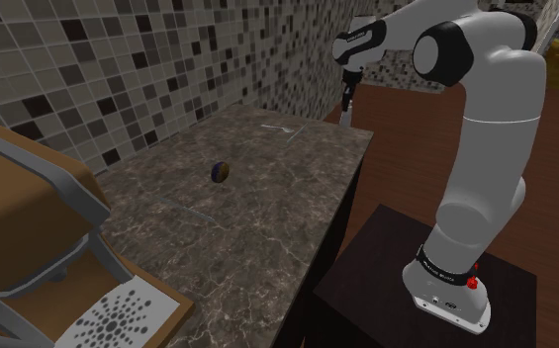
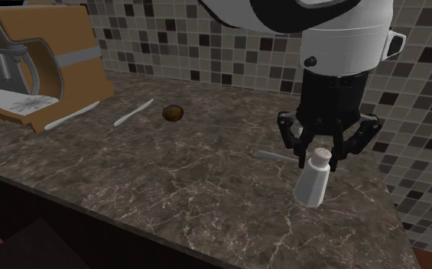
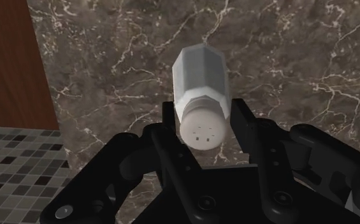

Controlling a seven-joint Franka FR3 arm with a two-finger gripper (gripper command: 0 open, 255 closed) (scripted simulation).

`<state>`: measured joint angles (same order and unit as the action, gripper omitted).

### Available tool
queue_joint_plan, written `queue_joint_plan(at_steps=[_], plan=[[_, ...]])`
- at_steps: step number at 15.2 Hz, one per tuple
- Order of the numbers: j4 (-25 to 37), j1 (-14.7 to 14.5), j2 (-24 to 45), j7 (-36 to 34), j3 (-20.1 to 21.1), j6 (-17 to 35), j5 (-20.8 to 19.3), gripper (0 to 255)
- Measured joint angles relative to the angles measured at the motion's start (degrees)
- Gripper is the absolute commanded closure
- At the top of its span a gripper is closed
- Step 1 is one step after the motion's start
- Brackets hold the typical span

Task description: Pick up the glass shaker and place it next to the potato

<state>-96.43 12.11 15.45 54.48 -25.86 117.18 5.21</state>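
White shaker (image 2: pixel 312 186): the gripper (image 2: pixel 323 157) jaws clasp its perforated cap. Lift vertically, avoid tilting, then travel across the tabletop (image 2: pixel 168 183) toward the potato (image 2: pixel 173 113).

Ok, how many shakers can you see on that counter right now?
1. The white shaker is at the counter's end away from the coffee machine, its cap clasped by the gripper. Another could be hidden behind the coffee machine.
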Motion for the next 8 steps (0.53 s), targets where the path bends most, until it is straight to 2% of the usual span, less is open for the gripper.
queue_joint_plan(at_steps=[8], plan=[[4.77, 0.08, -1.07, -0.19, -0.27, -5.73, -0.59, 255]])
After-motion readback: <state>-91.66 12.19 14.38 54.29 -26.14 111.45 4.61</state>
